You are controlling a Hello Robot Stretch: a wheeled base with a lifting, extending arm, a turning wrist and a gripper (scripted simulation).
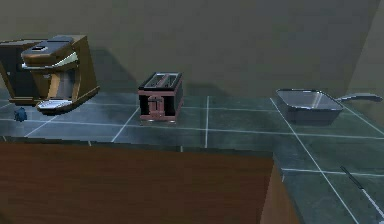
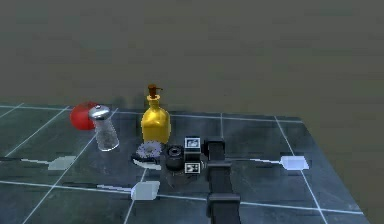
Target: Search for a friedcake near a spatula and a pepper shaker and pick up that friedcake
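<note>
Friedcake (image 2: 147, 150), by guess the pale lump lower centre, lies at gripper (image 2: 160, 156), right of shaker (image 2: 103, 128). Grasp step in hand; finger state and hold cannot be told. Next: settle fingers round it, lift clear

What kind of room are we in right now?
Most likely a kitchen: a tiled counter carries a coffee maker, a toaster and a pan.

Both views look across the tiled counter (image 1: 230, 125)
</note>
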